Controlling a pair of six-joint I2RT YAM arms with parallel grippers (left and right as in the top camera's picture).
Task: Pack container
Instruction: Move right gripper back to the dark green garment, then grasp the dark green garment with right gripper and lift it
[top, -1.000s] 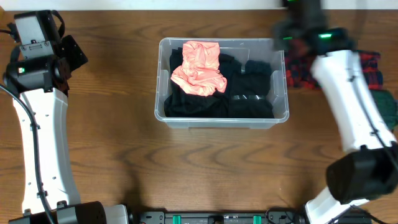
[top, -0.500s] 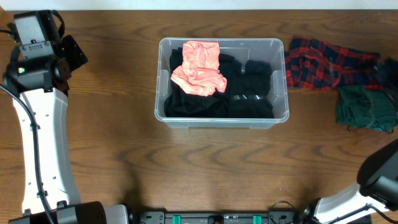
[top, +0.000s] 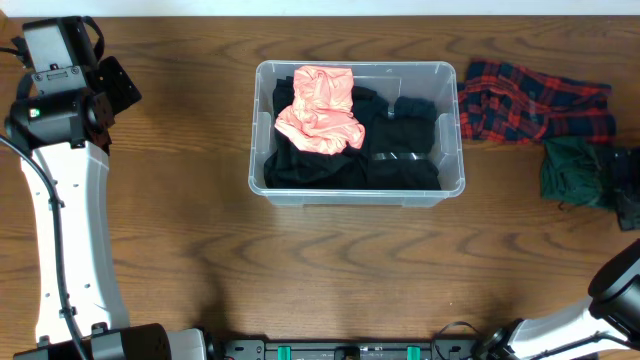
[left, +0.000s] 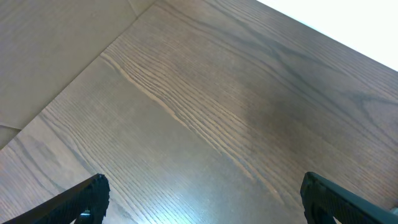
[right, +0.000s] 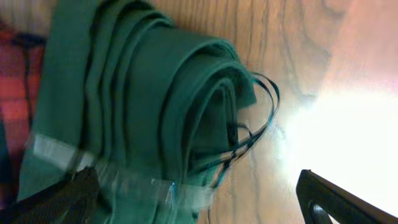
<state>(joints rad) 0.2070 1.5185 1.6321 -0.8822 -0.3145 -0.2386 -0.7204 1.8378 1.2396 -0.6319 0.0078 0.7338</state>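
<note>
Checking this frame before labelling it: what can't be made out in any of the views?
- Container floor: overhead, covered by black clothes and pink garment.
- Count of black clothes: overhead, too dark to separate.
- Right gripper: overhead, mostly cut off by right edge.
- Green garment: right wrist, cropped by frame edges.

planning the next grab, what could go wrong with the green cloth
The right gripper, jaws open, hovers at the folded green garment; a shallow pinch might lift only top layers. Its thin black loop could snag a finger. The container looks quite full, so it may sit above the rim.
</note>
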